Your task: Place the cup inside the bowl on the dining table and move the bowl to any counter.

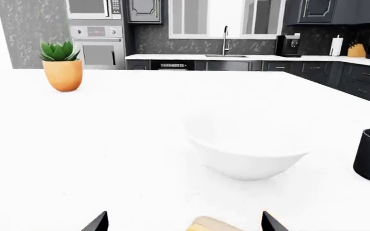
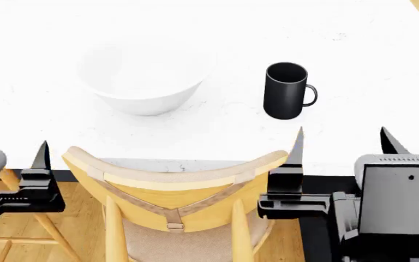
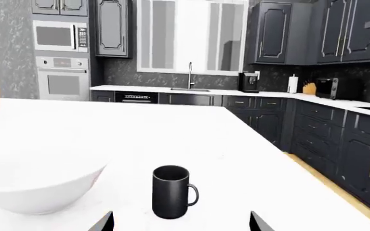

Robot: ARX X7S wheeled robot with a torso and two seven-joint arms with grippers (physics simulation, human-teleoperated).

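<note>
Black cup (image 2: 286, 90) stands upright just beside the bowl (image 2: 145, 76); my right fingers (image 2: 301, 143), spread apart, could close around its body.

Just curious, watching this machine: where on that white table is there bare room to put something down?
Bare tabletop lies between the wide white bowl and the tall black mug, and broadly behind both, up to the orange potted plant. The near edge is crowded by the wooden chair back and both open grippers.
</note>
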